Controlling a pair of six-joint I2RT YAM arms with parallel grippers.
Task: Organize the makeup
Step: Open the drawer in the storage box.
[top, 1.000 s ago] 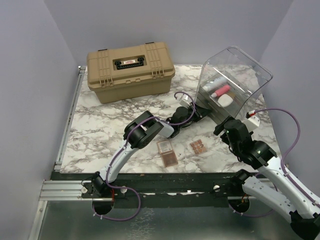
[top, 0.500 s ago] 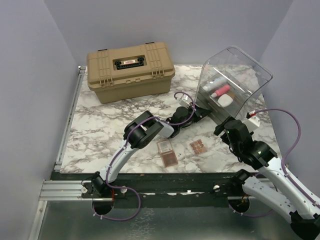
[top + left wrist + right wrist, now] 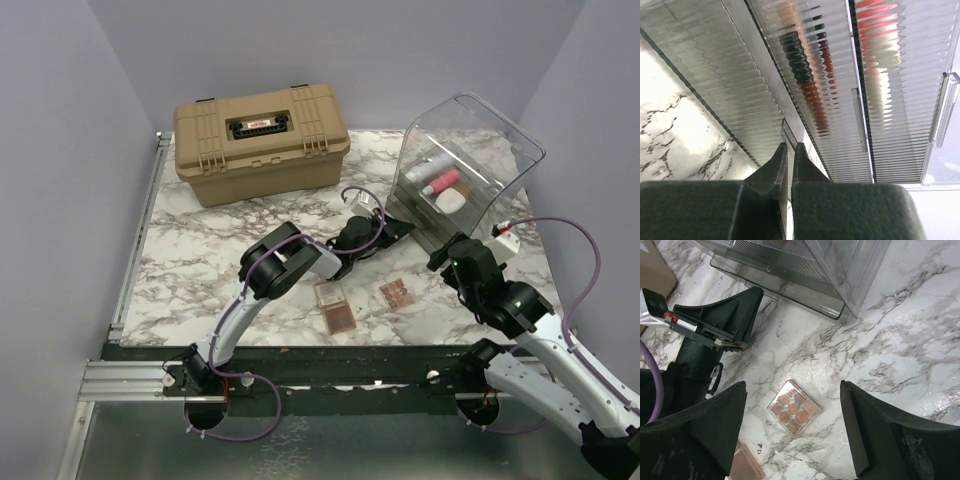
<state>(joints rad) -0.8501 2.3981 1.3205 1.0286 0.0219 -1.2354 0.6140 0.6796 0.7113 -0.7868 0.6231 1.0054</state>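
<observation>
My left gripper (image 3: 400,226) (image 3: 788,146) is shut on the clear handle lip of the bottom drawer (image 3: 785,287) of the clear bin (image 3: 505,135). The drawer sticks out toward the arm. Red and black pencils (image 3: 807,75) show through the ribbed drawer fronts. A pink tube (image 3: 446,181), a white tube (image 3: 424,172) and a white oval piece (image 3: 452,200) lie inside the bin. A small eyeshadow palette (image 3: 396,293) (image 3: 794,407) lies on the marble, to the left of my open, empty right gripper (image 3: 452,258) (image 3: 792,386). One more brown-pink palette lies to its left.
A large tan hard case (image 3: 260,140) stands shut at the back left. The left arm's body (image 3: 695,365) lies low across the marble table (image 3: 200,250) between the palettes and the bin. Purple walls close in left, right and behind.
The left gripper has drawn back to the left from the bin, with the bottom drawer coming out with it. The right arm has barely moved.
</observation>
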